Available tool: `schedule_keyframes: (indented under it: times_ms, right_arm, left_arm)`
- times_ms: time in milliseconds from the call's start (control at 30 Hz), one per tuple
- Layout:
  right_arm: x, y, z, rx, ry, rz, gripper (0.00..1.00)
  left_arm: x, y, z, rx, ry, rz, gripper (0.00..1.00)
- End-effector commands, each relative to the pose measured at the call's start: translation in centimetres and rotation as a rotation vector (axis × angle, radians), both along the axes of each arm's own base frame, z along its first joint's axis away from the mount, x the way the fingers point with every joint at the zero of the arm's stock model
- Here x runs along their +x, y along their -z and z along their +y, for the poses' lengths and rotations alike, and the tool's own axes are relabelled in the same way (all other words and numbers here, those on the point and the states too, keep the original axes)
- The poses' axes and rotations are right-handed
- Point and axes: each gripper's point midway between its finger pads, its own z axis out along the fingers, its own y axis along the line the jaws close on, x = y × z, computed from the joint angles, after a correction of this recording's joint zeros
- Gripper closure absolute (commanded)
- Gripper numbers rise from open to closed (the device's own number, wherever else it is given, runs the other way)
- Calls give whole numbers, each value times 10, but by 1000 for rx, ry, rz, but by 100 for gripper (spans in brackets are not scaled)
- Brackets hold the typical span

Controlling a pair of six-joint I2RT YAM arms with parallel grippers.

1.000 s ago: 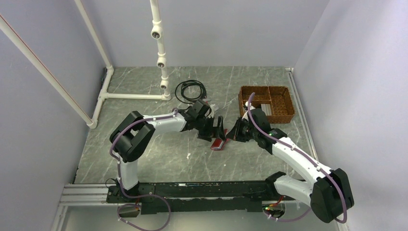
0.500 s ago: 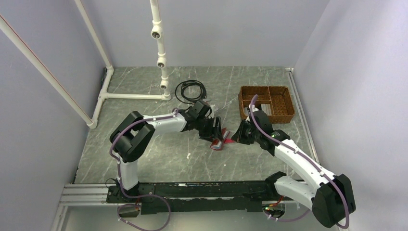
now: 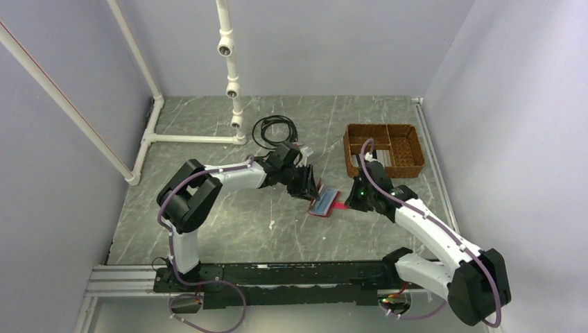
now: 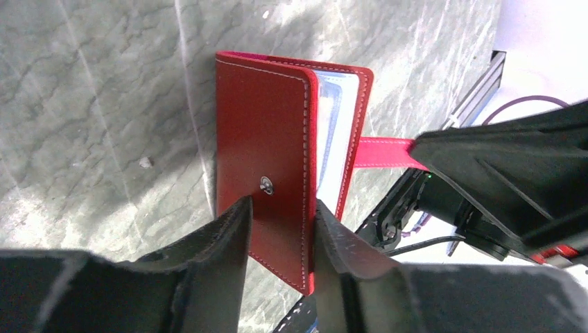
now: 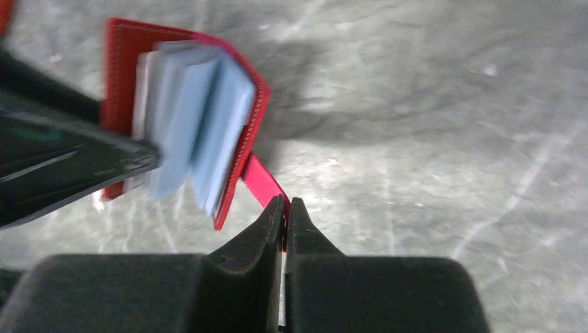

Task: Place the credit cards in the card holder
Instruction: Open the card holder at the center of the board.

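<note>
Nearest, the right gripper (image 5: 286, 205) has its two black fingers pressed together on the thin red strap (image 5: 260, 180) that juts from the small dark-red leather card holder (image 5: 119, 55). In the top view this gripper (image 3: 352, 202) sits nearer than the brown wicker divided basket (image 3: 383, 127), level with its left end, and the strap (image 3: 338, 205) runs leftward from it.

The card holder (image 3: 323, 205) lies on the grey marbled table (image 3: 229, 222), nearer than the basket and to its left, apart from it. It is partly open, with pale blue-grey leaves (image 5: 201, 132) fanned between its covers. I cannot tell whether they are credit cards or clear sleeves.

The left gripper (image 4: 281, 208) meets the holder from the side away from the basket. Its fingers (image 4: 236, 218) stand partly apart, with the near end of the stitched front cover (image 4: 263, 139) between them. I cannot tell whether they press on it.

Left of the basket, about level with its far side, lies a coiled black cable (image 3: 274, 130). Farther left stands a white plastic pipe frame (image 3: 232, 83).
</note>
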Motion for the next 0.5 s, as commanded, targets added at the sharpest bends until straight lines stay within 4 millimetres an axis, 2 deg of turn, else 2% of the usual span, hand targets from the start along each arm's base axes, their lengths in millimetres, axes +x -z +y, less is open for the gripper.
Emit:
schedule_keyframes:
  times_ms: [0,33,67,133,167,233,367,467]
  right_arm:
    - [3,1,-48,-235,170,40,91]
    - [5,-6,-59,-297,228,37,80]
    - [7,-8,-60,-329,226,27,71]
    - [15,-19,-40,-309,153,-12,53]
    - [19,-25,-23,-265,95,-31,46]
    - [25,-36,16,-115,-35,-61,42]
    - [33,-43,53,32,-119,-100,37]
    - [35,-36,72,124,-159,-78,40]
  left_arm:
    - [6,28,18,103,-46,24,66]
    - [5,29,18,96,-46,32,70]
    - [5,29,17,90,-46,36,71]
    - [3,30,16,81,-39,42,71]
    - [2,30,16,78,-34,48,71]
    - [1,31,15,75,-27,54,71]
    - [0,34,16,76,-28,60,71]
    - [1,34,16,76,-28,61,70]
